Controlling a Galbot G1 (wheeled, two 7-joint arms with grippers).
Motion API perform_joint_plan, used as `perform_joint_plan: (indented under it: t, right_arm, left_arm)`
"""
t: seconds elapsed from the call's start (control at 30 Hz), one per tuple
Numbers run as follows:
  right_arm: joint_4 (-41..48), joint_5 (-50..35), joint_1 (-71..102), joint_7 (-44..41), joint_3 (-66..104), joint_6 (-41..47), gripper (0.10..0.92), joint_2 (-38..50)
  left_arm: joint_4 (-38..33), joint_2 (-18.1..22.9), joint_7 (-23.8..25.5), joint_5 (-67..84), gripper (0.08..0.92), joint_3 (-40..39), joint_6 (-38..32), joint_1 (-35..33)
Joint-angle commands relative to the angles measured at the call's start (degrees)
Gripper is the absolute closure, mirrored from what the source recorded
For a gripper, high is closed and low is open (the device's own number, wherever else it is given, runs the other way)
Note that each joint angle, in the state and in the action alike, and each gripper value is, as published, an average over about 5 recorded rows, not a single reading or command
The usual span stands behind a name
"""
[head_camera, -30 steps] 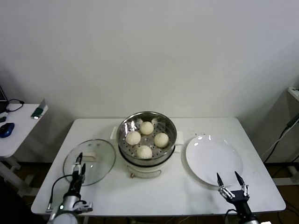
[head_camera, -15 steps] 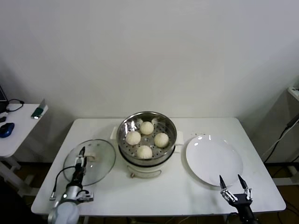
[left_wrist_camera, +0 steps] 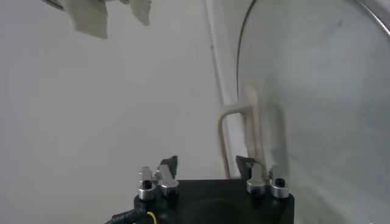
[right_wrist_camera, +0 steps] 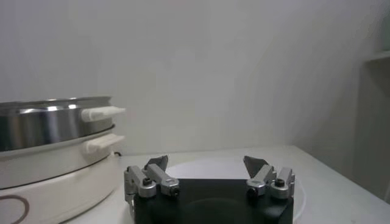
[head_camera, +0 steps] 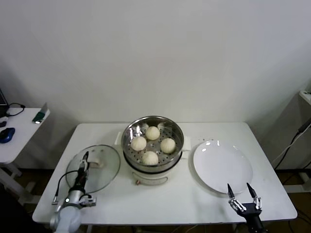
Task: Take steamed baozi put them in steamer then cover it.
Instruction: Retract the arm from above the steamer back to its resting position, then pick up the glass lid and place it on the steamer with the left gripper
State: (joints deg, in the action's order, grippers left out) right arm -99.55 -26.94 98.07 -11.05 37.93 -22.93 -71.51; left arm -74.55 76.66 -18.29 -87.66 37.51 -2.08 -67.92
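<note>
Four cream-white baozi point(head_camera: 153, 132) sit on the perforated floor of the shiny steamer point(head_camera: 130, 131), which stands uncovered on its cream base at the table's middle. The steamer also shows in the right wrist view point(right_wrist_camera: 49, 122). The glass cover point(head_camera: 104, 174) lies flat on the table to the steamer's left, handle point(head_camera: 98, 162) up. My left gripper point(head_camera: 82, 167) is open and empty over the cover's near left part. In the left wrist view the gripper point(left_wrist_camera: 207, 163) is close to the handle point(left_wrist_camera: 244, 122). My right gripper point(head_camera: 239, 189) is open and empty at the table's front right.
A flat white plate point(head_camera: 222, 165) lies right of the steamer, just beyond my right gripper; it also shows in the right wrist view point(right_wrist_camera: 195, 171). A small side table point(head_camera: 14, 141) with a blue mouse stands at the far left. A wall runs behind the table.
My left gripper has turned and shifted slightly over the cover's near left part. My right gripper has barely moved. The baozi, steamer and cover have not moved.
</note>
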Motion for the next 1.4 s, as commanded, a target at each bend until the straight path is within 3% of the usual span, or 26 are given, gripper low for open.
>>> perform_joint_plan:
  t: [0.03, 0.5, 0.6, 0.8, 1.0, 1.4]
  right_arm:
    - [-0.12, 0.61, 0.04, -0.1, -0.18, -0.26, 0.203, -0.27]
    - [-0.46, 0.63, 0.3, -0.11, -0.07, -0.84, 0.203, -0.31]
    - [-0.41, 0.7, 0.24, -0.15, -0.13, -0.89, 0.203, -0.4]
    - [-0.39, 0.89, 0.25, -0.25, -0.13, -1.2, 0.203, -0.53]
    - [-0.33, 1.14, 0.36, -0.39, -0.11, -1.36, 0.203, -0.53]
    - [-0.75, 2.78, 0.55, -0.55, -0.15, -1.29, 0.203, -0.63]
  left_arm:
    - [3.27, -0.04, -0.61, -0.41, 0.389, -0.03, -1.01, 1.36]
    - [3.91, -0.04, -0.75, -0.66, 0.792, 0.07, -1.85, 1.63]
    - [2.98, -0.27, -0.75, 0.43, 0.838, -0.15, -2.02, 1.4]
    - [-3.59, -1.6, 1.02, 7.66, 0.842, -1.26, -0.42, -0.45]
    - [-15.75, -4.46, 7.81, 14.75, 0.846, -1.78, 5.06, -4.31]
    - [-38.33, -11.79, 23.3, 28.9, 0.856, -3.43, 24.91, -8.9]
